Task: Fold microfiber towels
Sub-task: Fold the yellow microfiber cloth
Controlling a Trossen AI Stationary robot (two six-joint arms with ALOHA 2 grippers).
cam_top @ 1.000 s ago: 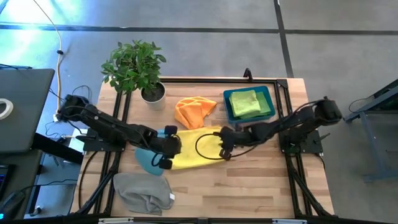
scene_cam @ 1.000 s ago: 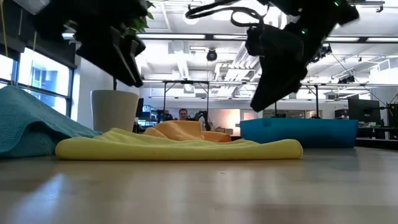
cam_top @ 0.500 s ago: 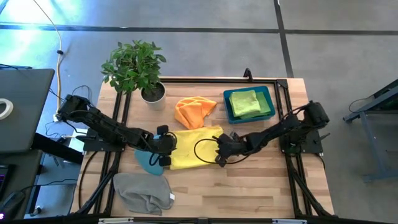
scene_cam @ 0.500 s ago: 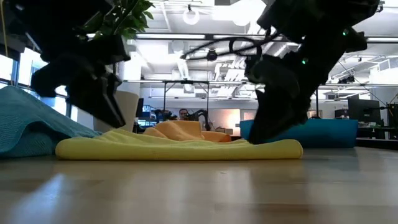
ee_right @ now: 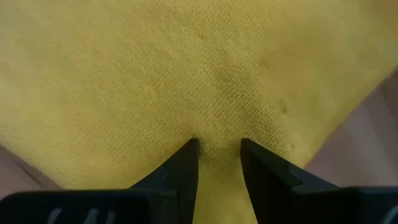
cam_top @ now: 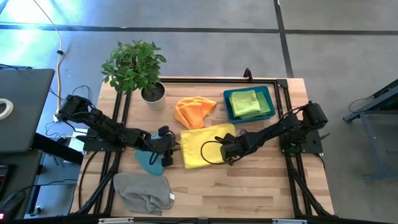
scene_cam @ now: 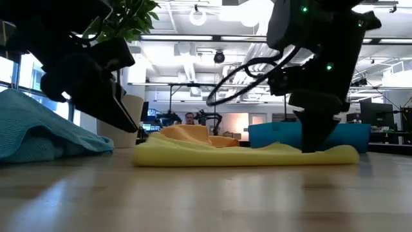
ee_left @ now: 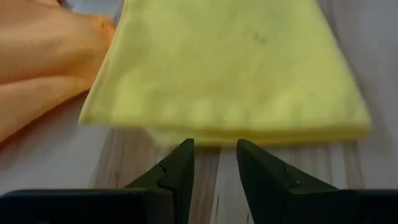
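Observation:
The yellow towel (cam_top: 208, 145) lies flat and folded on the table's middle. My right gripper (cam_top: 228, 152) points steeply down onto the towel's near right part, fingers a little apart. My left gripper (ee_left: 214, 143) is open and slants down to the wood at the towel's left folded edge (ee_left: 249, 134). The orange towel (cam_top: 194, 111) lies crumpled behind the yellow one. The light blue towel (cam_top: 147, 163) lies under my left arm. The grey towel (cam_top: 143, 191) sits near the front edge. A green towel (cam_top: 245, 102) lies in the blue bin (cam_top: 268, 93). My left gripper's fingertips (ee_left: 183, 149) stand at the yellow towel's left folded edge; whether they touch it I cannot tell. My right gripper presses both fingertips (ee_right: 189, 152) down into the towel's top face from above, tilted. A small ridge of cloth (ee_right: 217, 140) stands between them. The towel lies flat on the table.
A potted plant (cam_top: 135, 68) stands at the far left. Bare wood lies in front of the yellow towel and at the near right. The table's frame rails run along both sides, by the arms' bases.
Both grippers have come down, the right tipping steeper onto the yellow towel, the left sinking to the table at its left edge. The towel has slid along the table toward the right edge, staying flat, and now lies clear of the light blue towel.

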